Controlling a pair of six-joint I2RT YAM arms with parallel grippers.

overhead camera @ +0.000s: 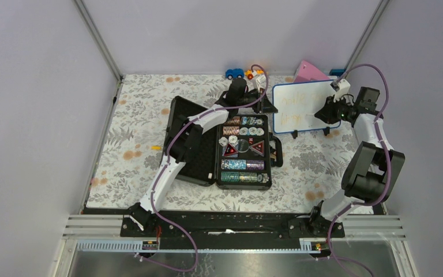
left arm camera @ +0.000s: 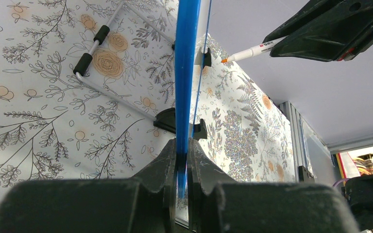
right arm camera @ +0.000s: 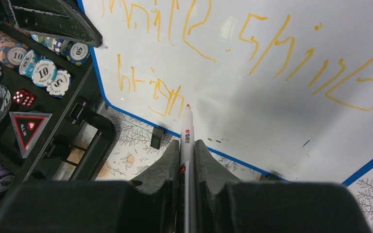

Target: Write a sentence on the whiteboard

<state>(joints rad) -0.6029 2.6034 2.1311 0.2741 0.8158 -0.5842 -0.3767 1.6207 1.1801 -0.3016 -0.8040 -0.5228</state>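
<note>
Right wrist view showed the right claw (right arm camera: 187, 144) shut tight on a pen (right arm camera: 186, 121), tip near the board (right arm camera: 272, 121); the left claw (left arm camera: 182, 151) pinched the board's blue edge; standing upright beside the case (right arm camera: 93, 119), it looked light, stiff and tippy.

I count one small white board with a thin blue frame (right arm camera: 272, 97) in front of my right gripper (right arm camera: 188, 150). It has two rows of yellow-orange writing (right arm camera: 272, 43) on it. That gripper holds one white marker pen (right arm camera: 187, 133). To its left is one open black case of poker chips (overhead camera: 245, 151) with two red triangles (overhead camera: 231, 151) inside. Past my left gripper (left arm camera: 182, 148) are two little toys (overhead camera: 235, 73) and one pink wedge (overhead camera: 310, 71).
</note>
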